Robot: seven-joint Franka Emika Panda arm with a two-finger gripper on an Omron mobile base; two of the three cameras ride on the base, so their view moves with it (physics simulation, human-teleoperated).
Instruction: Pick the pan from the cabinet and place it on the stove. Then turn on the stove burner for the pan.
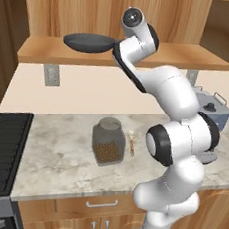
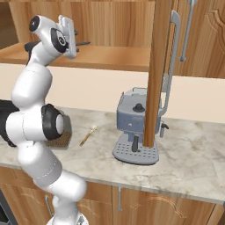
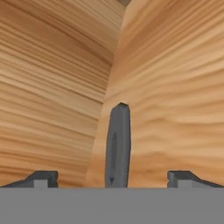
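Jaws wide open, gripper (image 3: 113, 179) holding nothing; the pan's thin dark handle (image 3: 117, 146) runs up between the two fingertips (image 3: 41, 179), touching neither. Wood of the cabinet (image 3: 52, 87) right behind it. Pan (image 1: 88, 42) sits on the cabinet's open shelf, just left of the arm's wrist, bowl pointing left. Open cabinet door (image 2: 159, 66) stands edge-on at right. Below on the counter (image 1: 58, 151): glass jar (image 1: 108, 141), small wooden spoon (image 1: 131, 142), grey coffee machine (image 2: 134, 127). Stove (image 1: 1, 150) at near left.
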